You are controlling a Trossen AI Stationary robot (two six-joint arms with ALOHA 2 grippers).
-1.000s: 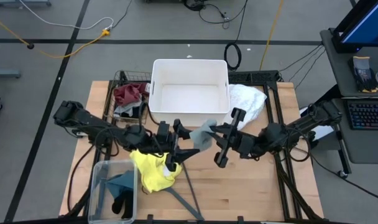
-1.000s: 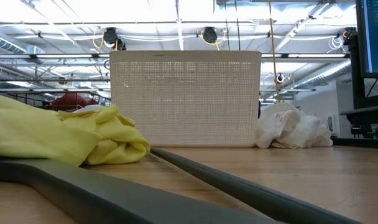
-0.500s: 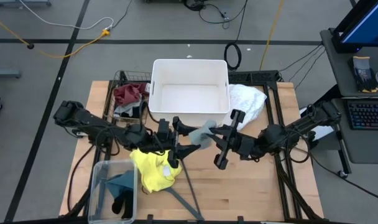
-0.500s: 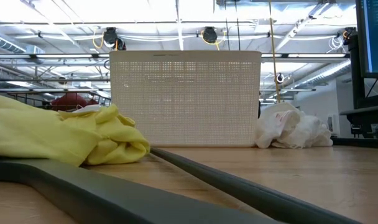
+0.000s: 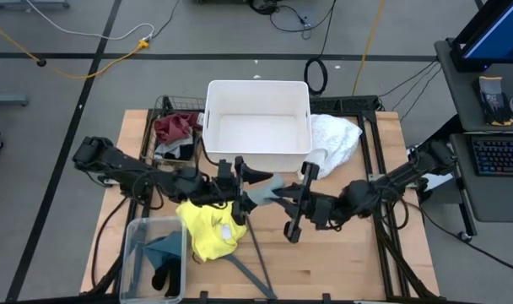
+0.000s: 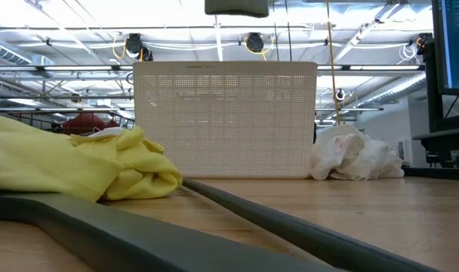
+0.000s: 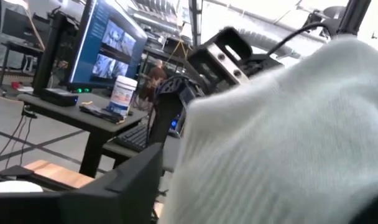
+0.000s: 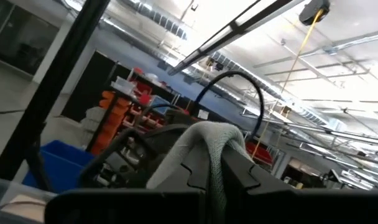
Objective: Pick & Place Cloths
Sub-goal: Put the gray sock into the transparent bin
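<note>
Wooden planks of the work table are carrying a white rectangular plastic bin at the far middle, with a crumpled white cloth lying just right of it and a yellow cloth bunched at the near left. Above the table's centre, just near of the bin, the left gripper and the right gripper are facing each other with a soft grey cloth hanging between them. The left is still open, closing on that cloth at its left end, and the right is pinching it at its right end.
</note>
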